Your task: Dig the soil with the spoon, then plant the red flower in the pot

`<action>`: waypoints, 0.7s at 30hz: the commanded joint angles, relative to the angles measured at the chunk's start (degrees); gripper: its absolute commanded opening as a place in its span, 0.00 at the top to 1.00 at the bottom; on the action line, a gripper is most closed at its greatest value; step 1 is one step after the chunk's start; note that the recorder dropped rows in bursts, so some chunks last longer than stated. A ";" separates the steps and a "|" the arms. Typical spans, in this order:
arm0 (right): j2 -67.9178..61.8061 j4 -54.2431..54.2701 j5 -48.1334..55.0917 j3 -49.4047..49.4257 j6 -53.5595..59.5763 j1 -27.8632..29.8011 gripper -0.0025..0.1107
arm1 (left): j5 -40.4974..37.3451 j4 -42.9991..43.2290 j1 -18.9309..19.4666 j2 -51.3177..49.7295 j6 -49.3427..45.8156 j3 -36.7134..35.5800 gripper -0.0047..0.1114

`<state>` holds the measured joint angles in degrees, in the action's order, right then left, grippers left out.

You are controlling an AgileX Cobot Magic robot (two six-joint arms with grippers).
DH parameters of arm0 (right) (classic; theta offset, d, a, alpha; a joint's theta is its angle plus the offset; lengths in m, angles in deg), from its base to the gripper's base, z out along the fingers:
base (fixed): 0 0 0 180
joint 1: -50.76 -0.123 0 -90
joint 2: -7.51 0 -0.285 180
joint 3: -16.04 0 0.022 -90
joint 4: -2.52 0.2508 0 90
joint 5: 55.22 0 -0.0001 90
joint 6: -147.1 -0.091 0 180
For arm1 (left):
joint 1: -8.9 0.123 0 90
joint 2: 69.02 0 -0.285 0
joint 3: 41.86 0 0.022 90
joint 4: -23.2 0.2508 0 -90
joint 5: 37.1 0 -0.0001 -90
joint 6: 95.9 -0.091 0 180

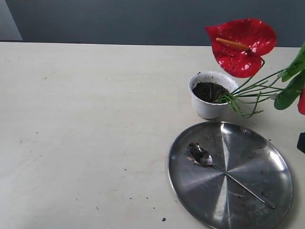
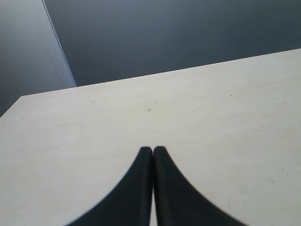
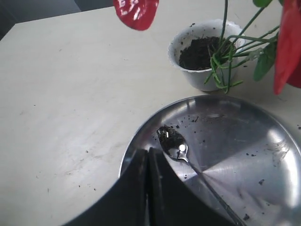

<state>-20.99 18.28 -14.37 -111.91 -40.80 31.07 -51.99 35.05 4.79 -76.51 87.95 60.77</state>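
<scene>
The white pot (image 1: 208,109) stands behind the plate and holds dark soil (image 1: 208,90). The red flower (image 1: 240,45) leans far to the right, its green stem ends resting at the pot's right rim on the soil. The spoon (image 1: 206,159) lies on the steel plate (image 1: 252,143), its bowl dirty with soil. My right gripper (image 3: 148,153) is shut and holds nothing, hovering over the plate's edge (image 3: 141,141) beside the spoon bowl (image 3: 175,143). The pot (image 3: 197,77) and a red bloom (image 3: 136,12) lie beyond it. My left gripper (image 2: 153,149) is shut over bare table, holding nothing.
Soil crumbs are scattered on the plate (image 3: 263,181) and on the cream table (image 1: 95,143). A dark part (image 1: 301,142) shows at the exterior view's right edge. A grey wall (image 1: 119,19) runs behind the table's far edge.
</scene>
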 commanded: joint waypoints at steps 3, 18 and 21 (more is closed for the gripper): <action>0.46 2.22 -0.72 0.39 0.03 0.24 0.98 | 0.38 -0.21 -0.13 -0.30 0.05 0.15 0.95; 5.38 -20.31 -2.74 0.96 -1.21 0.24 0.98 | 0.38 -0.21 -0.13 -0.30 0.05 0.15 0.95; 8.02 -12.30 -1.86 1.09 -1.21 0.35 0.98 | 0.38 -0.21 -0.13 -0.30 0.05 0.15 0.95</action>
<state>-15.01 2.22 -16.40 -111.18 -41.86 31.07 -51.99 35.05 4.79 -76.51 87.95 60.77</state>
